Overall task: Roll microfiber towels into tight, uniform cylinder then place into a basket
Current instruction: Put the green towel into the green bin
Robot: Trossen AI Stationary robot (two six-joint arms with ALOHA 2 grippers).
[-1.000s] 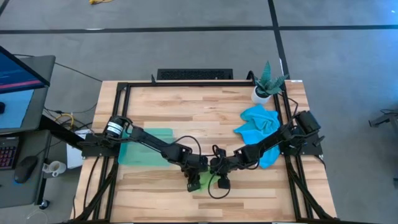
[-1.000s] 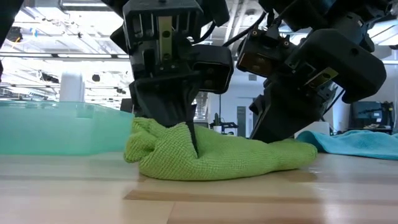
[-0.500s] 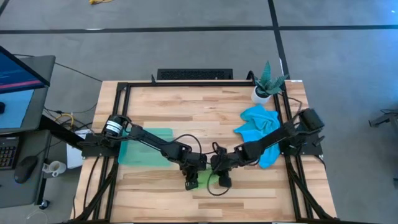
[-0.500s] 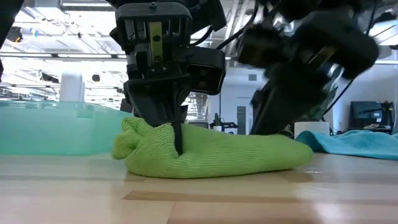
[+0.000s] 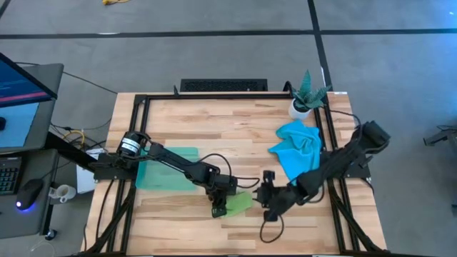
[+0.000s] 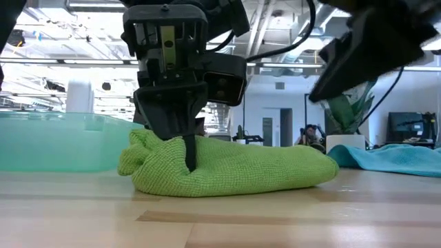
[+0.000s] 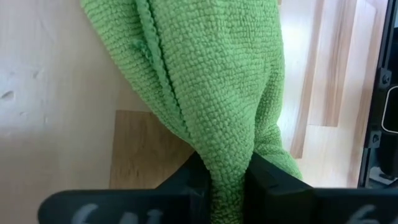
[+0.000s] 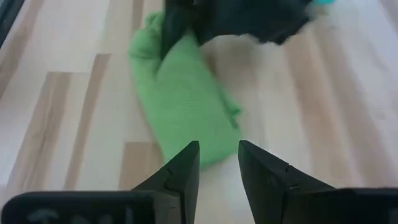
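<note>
The lime green towel (image 5: 239, 203) lies rolled into a thick, loose bundle on the wooden table near its front edge, resting on its long side (image 6: 227, 171). My left gripper (image 5: 220, 208) stands over the roll's left end, shut on it. My right gripper (image 8: 219, 152) is open and empty. It hangs above the table just right of the roll's free right end (image 8: 211, 146) and shows as a blurred arm in the low view (image 6: 372, 48). The blue towel (image 5: 298, 146) lies crumpled at the right. The teal basket (image 5: 168, 168) sits at the left. My left gripper pinches the green roll near its left end (image 7: 227, 158) between its two fingers. The fingers (image 6: 189, 148) come from above, pointing down, and lie across the roll. The cloth is dented in where they bite. The roll lies on the table along its whole length.
A potted plant (image 5: 307, 96) stands at the far right corner, just behind the blue towel (image 6: 396, 157). The basket's wall (image 6: 62, 141) rises close to the left of the roll. A black frame rail (image 5: 214, 95) runs round the tabletop. Bare wood lies at the far middle.
My right gripper has opened, let go of the roll's right end, and drawn up and away toward the table's right edge. My left gripper has kept its hold, and the roll has slid a little toward the table's left edge.
</note>
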